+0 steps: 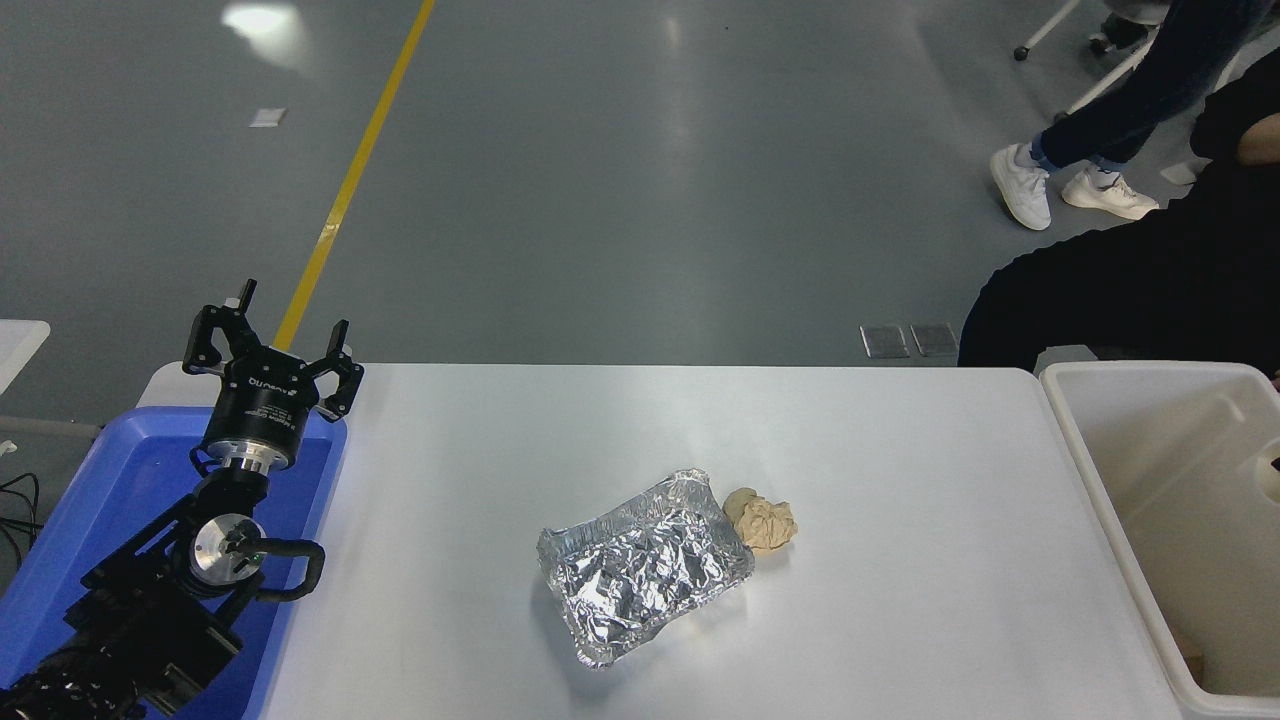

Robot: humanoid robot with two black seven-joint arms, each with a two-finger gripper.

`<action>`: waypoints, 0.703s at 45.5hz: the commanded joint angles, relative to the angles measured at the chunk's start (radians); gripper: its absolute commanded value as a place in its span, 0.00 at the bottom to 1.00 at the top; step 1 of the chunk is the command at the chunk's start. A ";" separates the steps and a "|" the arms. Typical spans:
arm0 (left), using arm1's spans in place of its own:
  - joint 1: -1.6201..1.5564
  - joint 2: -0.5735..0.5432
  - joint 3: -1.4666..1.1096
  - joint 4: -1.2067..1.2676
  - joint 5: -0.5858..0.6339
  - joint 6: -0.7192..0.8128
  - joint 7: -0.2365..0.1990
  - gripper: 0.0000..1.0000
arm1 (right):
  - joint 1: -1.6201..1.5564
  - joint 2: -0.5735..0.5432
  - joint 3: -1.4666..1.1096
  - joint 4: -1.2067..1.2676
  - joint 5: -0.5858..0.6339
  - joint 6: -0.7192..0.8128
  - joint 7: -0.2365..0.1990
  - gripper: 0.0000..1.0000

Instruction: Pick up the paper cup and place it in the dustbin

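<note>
The paper cup is only partly in view, at the picture's right edge. The dustbin (pixel 1150 369), a large off-white tub, stands at the table's right end and is cut off by the picture's right edge. A small dark tip (pixel 1272 464) pokes in from that edge over the dustbin's inside; it looks like part of my right arm, and too little of it shows to judge its state. My left gripper (pixel 276 335) is parked at the lower left above the blue bin, open and holding nothing.
A crumpled foil tray (pixel 645 565) lies mid-table with a tan paper ball (pixel 762 521) touching its right corner. A blue bin (pixel 60 560) sits under the left arm. A seated person in dark clothes (pixel 1120 300) is at the far right, and legs in white shoes (pixel 1060 185) are behind.
</note>
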State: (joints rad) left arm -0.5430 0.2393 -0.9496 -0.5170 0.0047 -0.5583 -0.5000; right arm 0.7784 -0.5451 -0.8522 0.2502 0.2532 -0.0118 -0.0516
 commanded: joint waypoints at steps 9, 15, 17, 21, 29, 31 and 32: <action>0.000 0.000 0.000 0.000 0.000 0.000 0.000 0.98 | -0.099 0.074 0.084 -0.040 0.003 -0.040 -0.010 0.00; 0.000 0.000 0.000 0.000 0.000 0.000 0.000 0.98 | -0.099 0.079 0.084 -0.040 0.003 -0.042 -0.010 0.00; 0.000 0.000 0.000 0.000 0.000 0.000 0.000 0.98 | -0.099 0.080 0.084 -0.040 0.003 -0.042 -0.010 0.00; 0.000 0.000 0.000 0.000 0.000 0.000 0.000 0.98 | -0.099 0.080 0.084 -0.040 0.005 -0.054 -0.010 0.05; 0.000 0.000 0.000 0.000 0.000 0.000 0.000 0.98 | -0.099 0.085 0.082 -0.037 0.003 -0.122 -0.004 0.73; 0.000 0.000 0.000 0.000 0.000 0.000 0.000 0.98 | -0.099 0.089 0.082 -0.038 0.001 -0.138 -0.004 0.87; 0.000 0.000 0.000 0.000 0.000 0.000 0.000 0.98 | -0.099 0.093 0.081 -0.037 0.001 -0.146 -0.004 0.92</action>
State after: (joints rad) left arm -0.5430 0.2393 -0.9496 -0.5171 0.0046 -0.5583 -0.5001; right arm 0.6833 -0.4679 -0.7722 0.2127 0.2565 -0.0894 -0.0592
